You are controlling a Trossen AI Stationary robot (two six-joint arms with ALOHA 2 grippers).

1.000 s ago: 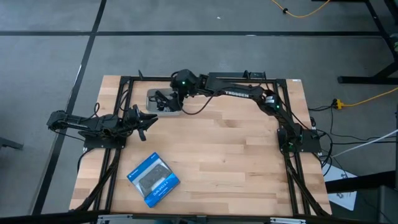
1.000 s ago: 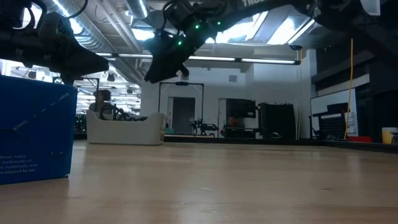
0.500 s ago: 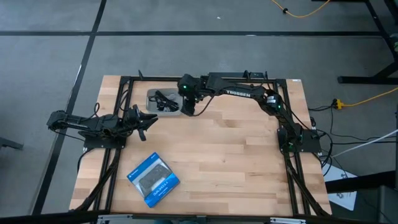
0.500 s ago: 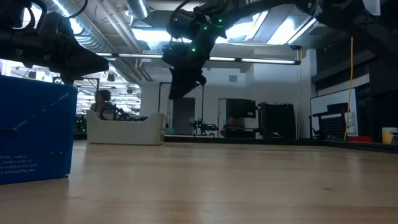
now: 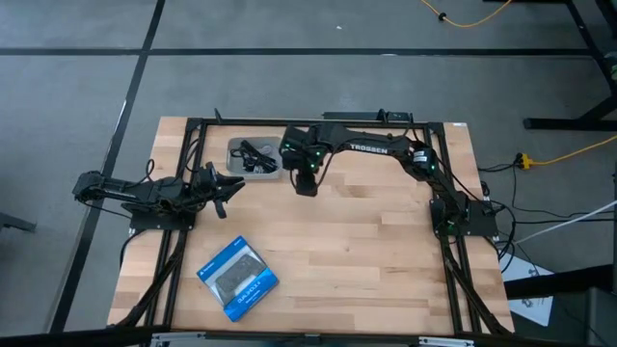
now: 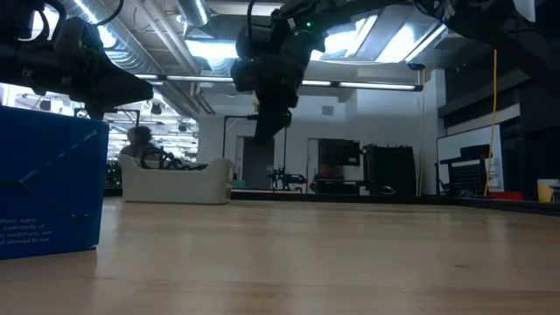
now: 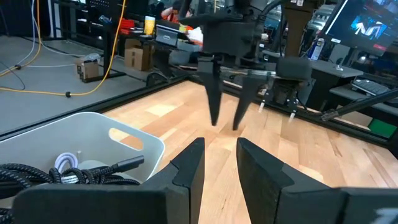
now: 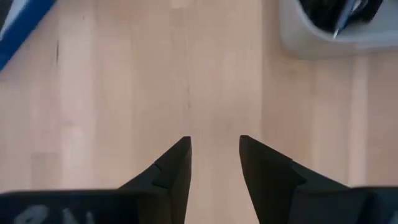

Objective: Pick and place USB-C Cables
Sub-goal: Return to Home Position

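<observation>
High view: the white plastic bin [image 5: 254, 159] sits upper left of centre on the pale wooden desk [image 5: 376, 260]. The tangled black and whitish USB-C cables [image 5: 253, 152] lie inside it, so the placing looks finished. The right arm's fingers [image 5: 307, 181] hang just right of the bin, clear of its rim, probably to pull away without snagging. The left arm's fingers [image 5: 228, 185] wait at mid-left. A blue-and-black flat box [image 5: 238, 278] lies lower left.

Low view: the right fingers point down above bare wood, with a lit workshop behind.

Left wrist view: the left fingers are slightly parted and empty. Beyond them, the right pair is spread with nothing between.

Right wrist view: the spread, empty fingers are over bare planks, with the bin's corner at upper right.
</observation>
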